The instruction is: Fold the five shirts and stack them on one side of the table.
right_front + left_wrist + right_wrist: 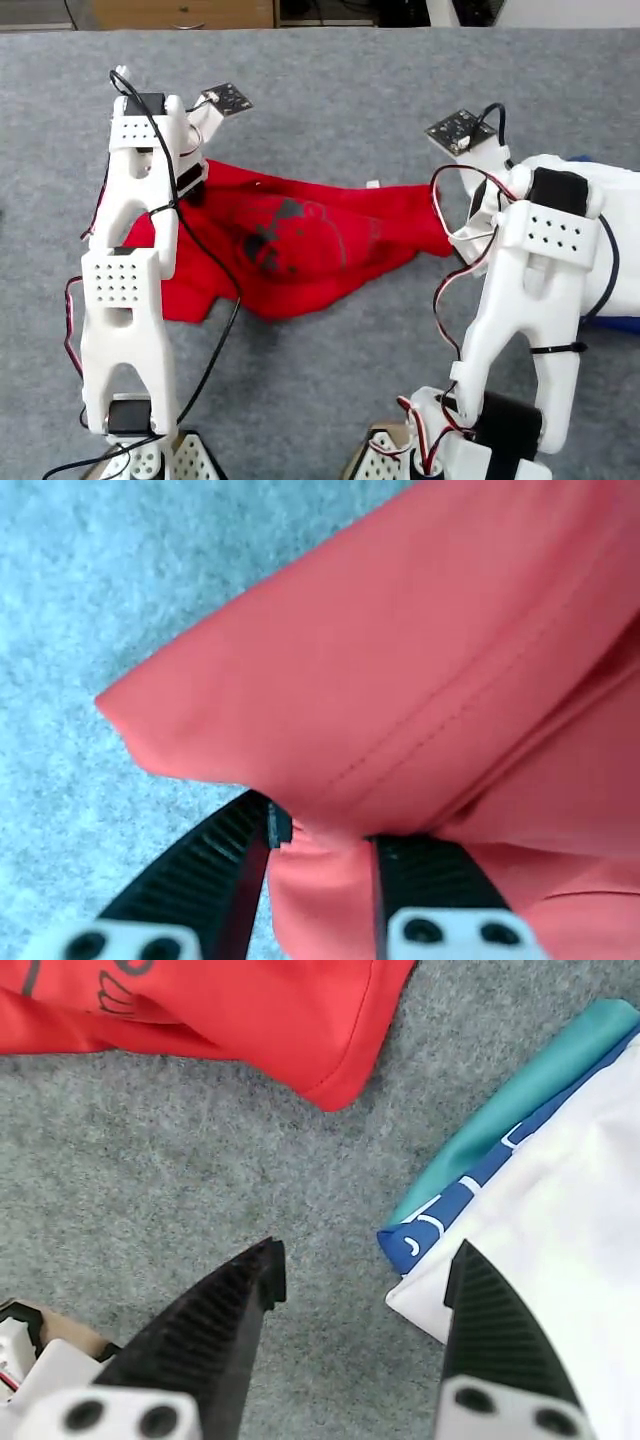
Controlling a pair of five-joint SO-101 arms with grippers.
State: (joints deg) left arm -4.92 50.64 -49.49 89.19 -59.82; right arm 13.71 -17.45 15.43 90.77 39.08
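Observation:
A red shirt (300,240) with a dark print lies crumpled across the middle of the grey table (330,100). My left gripper (320,845) is at the shirt's far left corner, part open around a fold of the red shirt (420,670). My right gripper (365,1280) hangs open above bare table, just off the red shirt's (250,1010) right end. Beside it lies a stack of folded shirts (540,1210): white on top, blue and teal beneath. The same stack (610,190) shows at the table's right edge, mostly hidden by the right arm.
The near part of the table between the two arm bases (330,400) is bare grey felt, as is the far strip. Wooden furniture (185,12) stands behind the table's far edge.

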